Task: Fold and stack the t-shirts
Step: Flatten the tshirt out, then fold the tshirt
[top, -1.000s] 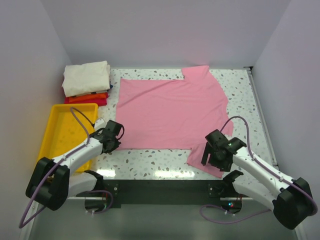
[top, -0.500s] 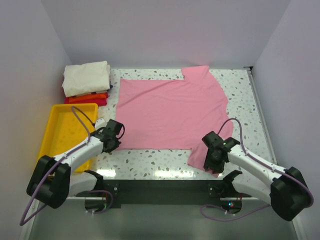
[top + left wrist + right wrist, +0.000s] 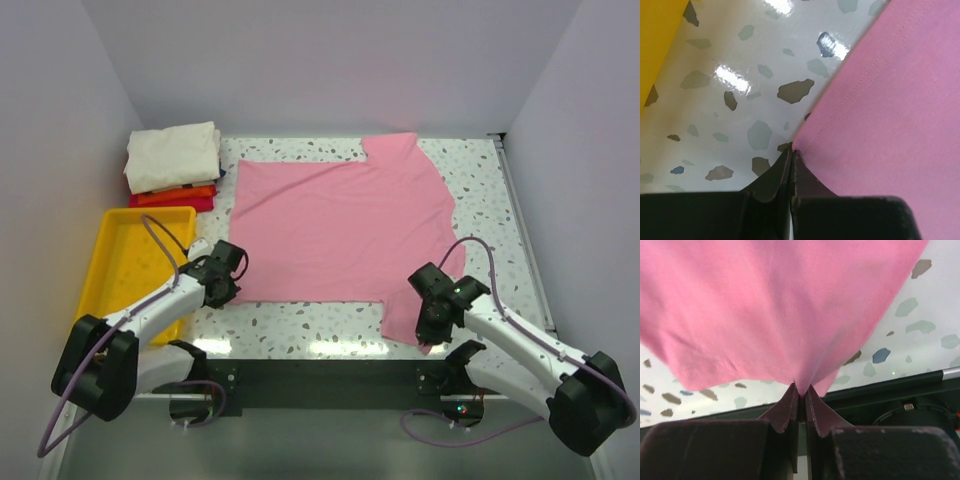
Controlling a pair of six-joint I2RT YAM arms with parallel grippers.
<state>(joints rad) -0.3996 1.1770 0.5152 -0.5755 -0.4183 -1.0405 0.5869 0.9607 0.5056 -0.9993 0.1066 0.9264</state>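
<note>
T-shirt (image 3: 340, 230) pinched, left claw (image 3: 791, 154), right claw (image 3: 801, 389)

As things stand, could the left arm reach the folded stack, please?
Probably yes: the folded stack lies just beyond the left gripper with nothing standing between, but that gripper is shut on the pink shirt at its corner and must let go first.

A second ago the black two-finger gripper of the right arm (image 3: 801, 390) stood wide open over the near right sleeve (image 3: 403, 318) of the light pink cloth t-shirt (image 3: 340, 225). It has since closed on the edge of this sleeve. The sleeve lay spread before; now its near corner is drawn in toward the fingers and looks narrower.
</note>
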